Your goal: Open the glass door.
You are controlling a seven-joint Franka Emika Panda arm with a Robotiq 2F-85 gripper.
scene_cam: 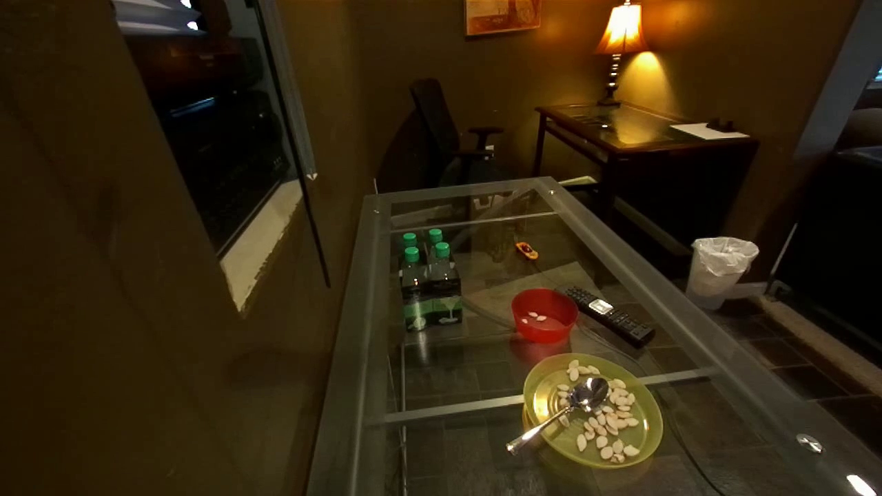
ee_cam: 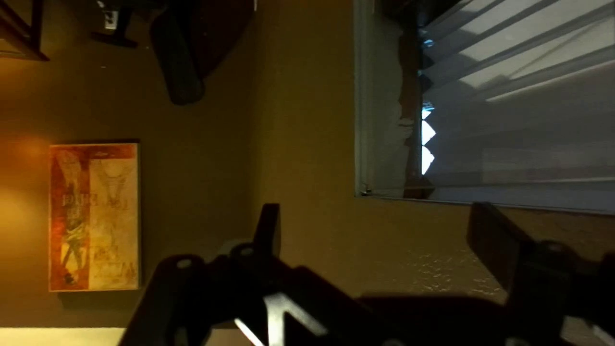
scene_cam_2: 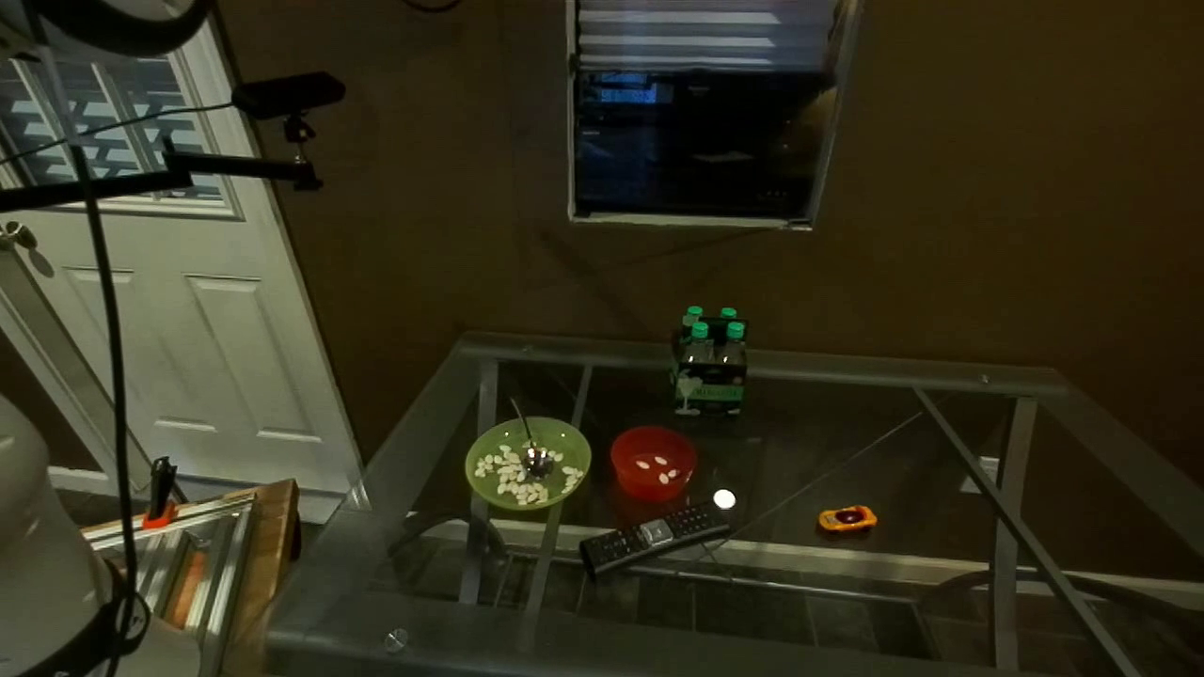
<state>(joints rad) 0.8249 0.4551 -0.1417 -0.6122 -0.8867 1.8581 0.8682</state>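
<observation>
The window (scene_cam_2: 696,141) is a reflective pane with a thin pale frame, set in the brown wall above the table. It is dark through its lower part, with pale pleated blinds at its top. It also shows at a steep angle in an exterior view (scene_cam: 213,131). In the wrist view the pane (ee_cam: 538,144) fills the upper right, with a frame corner near the middle. I cannot tell whether it is fully shut. My gripper (ee_cam: 375,211) is open and empty, its fingers wide apart against the wall beside the frame edge. The fingers are out of view in both exterior views.
Below the pane stands a glass table (scene_cam_2: 800,362) with a bottle pack (scene_cam_2: 710,371), red bowl (scene_cam_2: 654,465), green plate with a spoon (scene_cam_2: 489,447), remote (scene_cam_2: 658,534) and yellow toy (scene_cam_2: 847,518). A camera on a bracket (scene_cam_2: 287,94) juts out left. A thin dark rod (scene_cam: 317,238) hangs by the frame.
</observation>
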